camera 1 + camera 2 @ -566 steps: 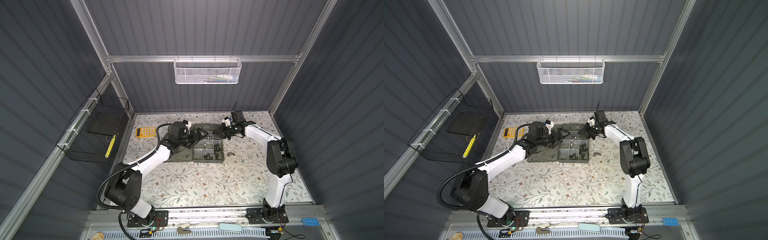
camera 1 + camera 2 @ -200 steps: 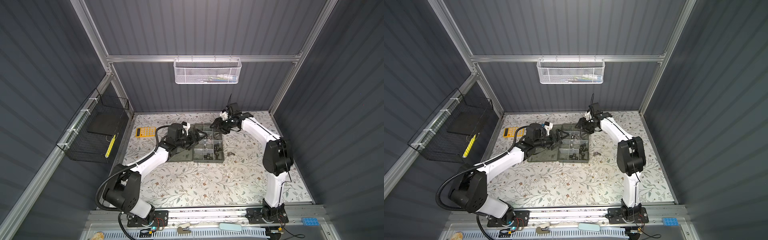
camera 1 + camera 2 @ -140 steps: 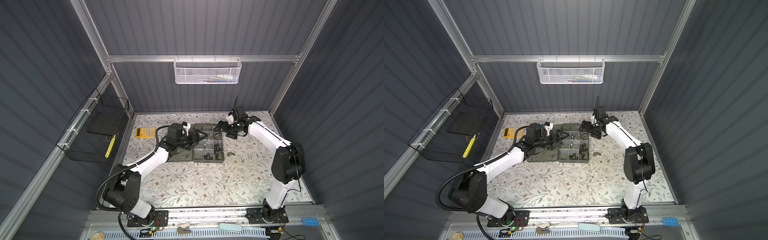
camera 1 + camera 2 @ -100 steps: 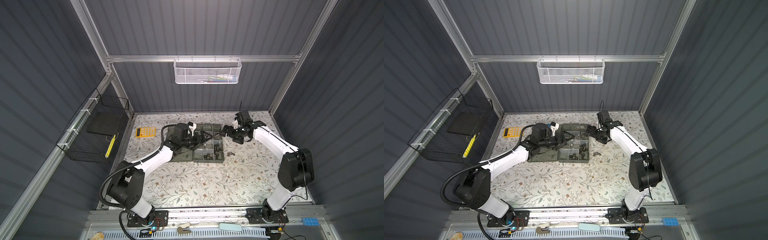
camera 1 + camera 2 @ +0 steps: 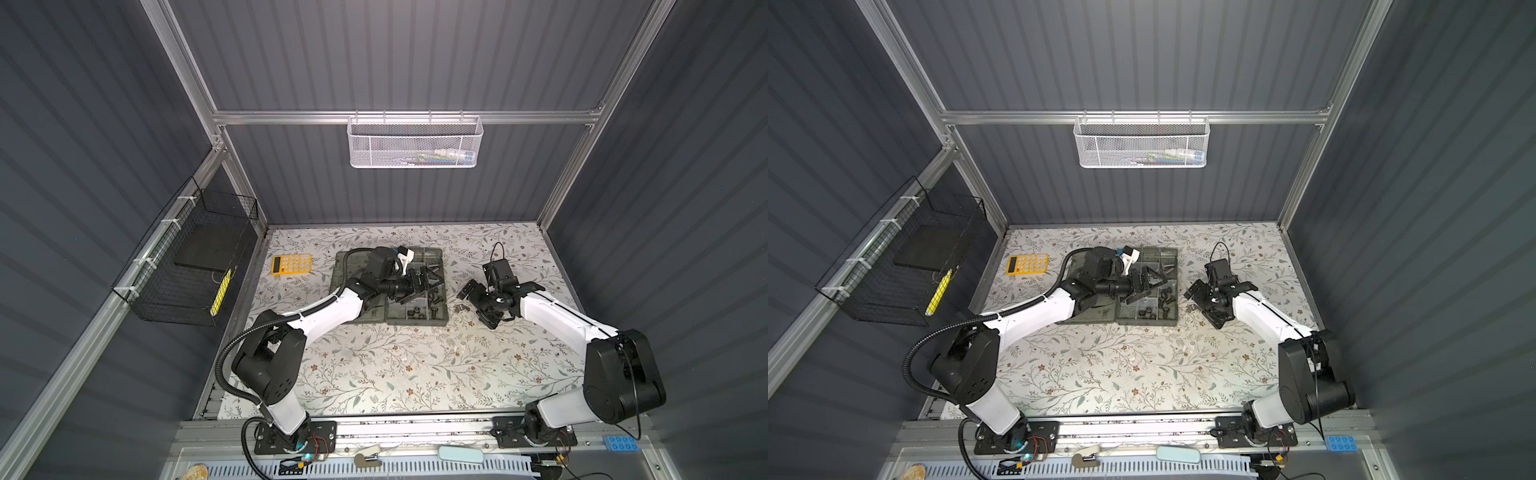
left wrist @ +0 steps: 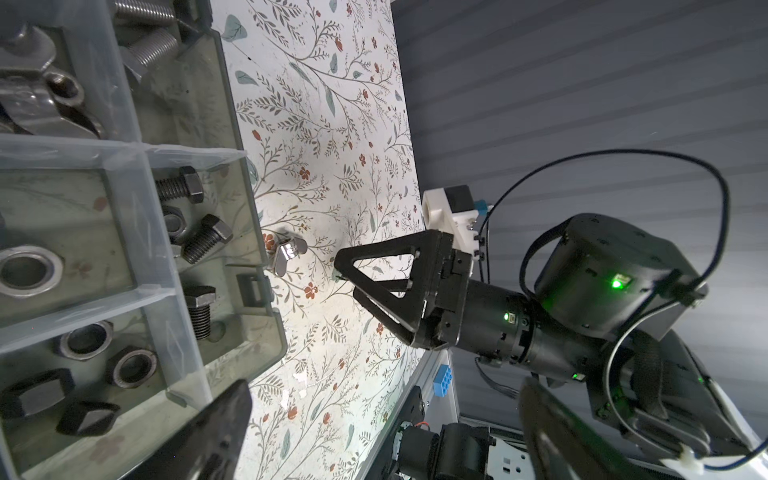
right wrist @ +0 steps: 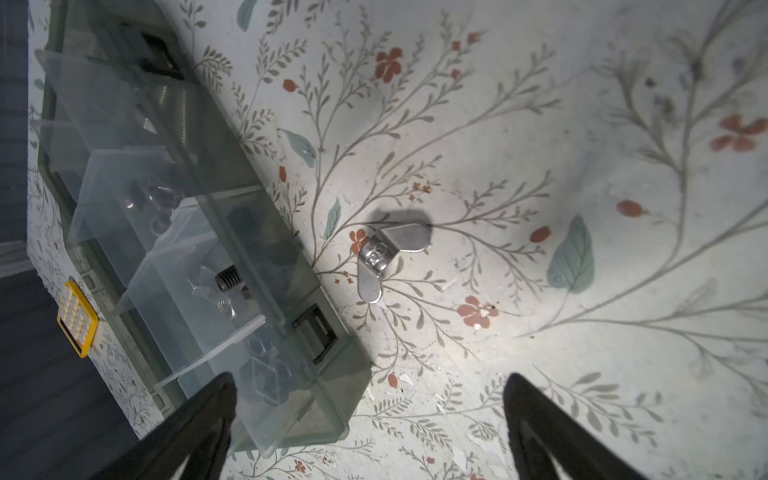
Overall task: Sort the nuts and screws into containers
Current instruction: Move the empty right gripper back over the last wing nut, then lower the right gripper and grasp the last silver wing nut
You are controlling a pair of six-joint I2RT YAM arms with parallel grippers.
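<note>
Wing nut (image 7: 386, 253) on mat (image 7: 582, 124) by case (image 7: 340, 386), ahead of open R jaws.

Wing nut (image 7: 388, 253) clear; organizer case (image 7: 270, 232) just beside.

Floral on the cloth (image 5: 395, 374): grey-green sprigs, rust-red blooms over white. Translucent grey-green for the case (image 5: 415, 331). Silver wing nut (image 7: 384, 253), black screws (image 6: 205, 239), silver and black nuts (image 6: 29, 270), yellow calculator (image 5: 291, 264), white mesh basket (image 5: 415, 143).

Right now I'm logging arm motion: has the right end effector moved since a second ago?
Yes. The right end effector, open, has moved off the far right corner of the case, rightward and toward the front, over tablecloth beside it.
</note>
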